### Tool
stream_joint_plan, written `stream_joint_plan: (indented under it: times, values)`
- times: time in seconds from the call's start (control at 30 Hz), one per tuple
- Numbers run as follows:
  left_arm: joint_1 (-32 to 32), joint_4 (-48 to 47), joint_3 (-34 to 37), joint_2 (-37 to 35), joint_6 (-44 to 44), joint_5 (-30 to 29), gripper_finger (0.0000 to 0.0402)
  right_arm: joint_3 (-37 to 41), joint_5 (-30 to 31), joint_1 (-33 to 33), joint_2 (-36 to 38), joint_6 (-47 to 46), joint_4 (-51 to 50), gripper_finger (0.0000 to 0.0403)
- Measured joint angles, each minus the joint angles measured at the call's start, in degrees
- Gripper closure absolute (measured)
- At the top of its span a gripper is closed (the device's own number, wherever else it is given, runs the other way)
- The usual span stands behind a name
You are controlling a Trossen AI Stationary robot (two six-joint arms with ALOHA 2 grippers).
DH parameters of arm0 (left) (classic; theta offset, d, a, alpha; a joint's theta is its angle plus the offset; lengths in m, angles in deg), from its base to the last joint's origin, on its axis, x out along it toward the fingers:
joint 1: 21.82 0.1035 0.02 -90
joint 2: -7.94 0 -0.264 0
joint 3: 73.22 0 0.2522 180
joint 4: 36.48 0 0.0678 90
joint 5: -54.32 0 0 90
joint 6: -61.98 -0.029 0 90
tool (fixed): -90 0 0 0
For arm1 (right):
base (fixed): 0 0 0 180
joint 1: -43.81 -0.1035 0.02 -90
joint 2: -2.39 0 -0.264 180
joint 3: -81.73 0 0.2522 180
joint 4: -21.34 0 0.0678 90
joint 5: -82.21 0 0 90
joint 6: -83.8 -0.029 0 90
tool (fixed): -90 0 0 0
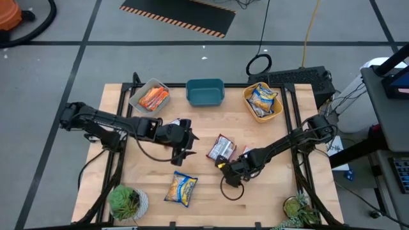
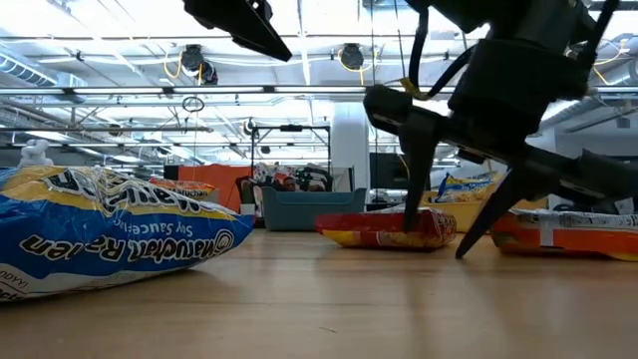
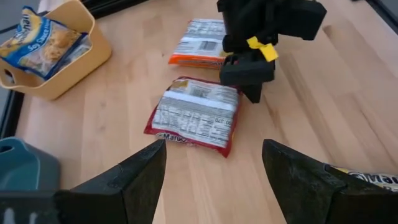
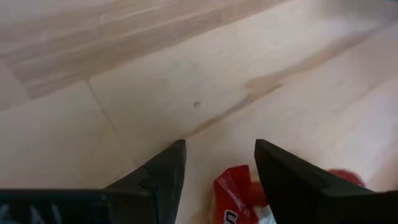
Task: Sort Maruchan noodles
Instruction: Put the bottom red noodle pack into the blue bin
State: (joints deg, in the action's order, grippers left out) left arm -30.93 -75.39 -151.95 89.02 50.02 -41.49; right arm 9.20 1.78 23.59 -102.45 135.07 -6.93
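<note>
Near the middle of the tabletop [image 1: 128,182], the right gripper [image 1: 225,165] stands with its fingers parted over the edge of a red-and-silver noodle packet [image 1: 221,148], gripping nothing. The left gripper [image 1: 185,144] hovers open and empty just beside it. A yellow-and-blue packet [image 1: 181,189] lies toward the front edge; others sit in the grey tub [image 1: 151,95] and yellow tub [image 1: 262,101] along the back edge.

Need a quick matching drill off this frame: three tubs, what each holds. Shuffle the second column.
Column 1:
1. grey tub
2. teal tub
3. yellow tub

Column 2:
A. yellow-and-blue packets
B. orange packets
C. nothing visible inside

Pairs: 1-B, 2-C, 3-A
</note>
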Motion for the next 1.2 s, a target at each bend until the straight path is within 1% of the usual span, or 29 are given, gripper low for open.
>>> stream_joint_plan:
  times: [0.17, 0.27, 0.4, 0.67, 0.73, 0.8, 1.0, 1.03, 1.1, 1.2]
  values:
    - [2.39, 0.02, 0.00, 0.00, -1.09, 1.32, 0.0131, 0.04, 3.67, 0.46, -0.13, 7.26, 0.74, 0.0231]
    - [3.66, -0.02, 0.00, 0.00, -1.34, 1.35, 0.0131, 0.02, 4.59, 0.83, -0.20, 10.90, 0.32, 0.0240]
    - [4.99, -0.37, 0.03, 0.00, -1.08, 1.38, 0.0131, 0.01, 5.21, 1.71, -0.22, 12.85, -0.25, 0.0245]
    - [6.28, -0.38, 3.27, 0.02, -0.99, 1.51, 0.0131, 0.04, 5.55, 3.64, -0.31, 13.80, -4.77, 0.0251]
    - [6.60, -0.42, 3.86, 0.03, -0.80, 1.51, 0.0131, 0.07, 5.20, 4.02, -0.31, 13.73, -5.05, 0.0264]
    - [6.77, -0.39, 4.15, 0.04, -0.04, 1.50, 0.0131, 0.09, 4.51, 4.14, -0.28, 13.77, -4.91, 0.0287]
    - [6.84, 0.14, 4.35, 0.04, 0.73, 1.50, 0.0131, 0.20, 4.13, 4.07, 0.10, 13.99, -2.68, 0.0387]
    - [6.84, 0.44, 4.35, 0.04, 0.99, 1.50, 0.0131, 0.23, 4.13, 4.06, 0.17, 13.97, -2.35, 0.0395]
    - [6.84, 1.29, 4.35, 0.04, 1.54, 1.52, 0.0131, 0.27, 4.62, 3.73, 0.24, 13.51, -1.02, 0.0395]
    - [6.84, 2.35, 4.35, 0.04, 2.28, 1.50, 0.0131, 0.33, 7.66, 3.23, 1.11, 12.49, 0.91, 0.0399]
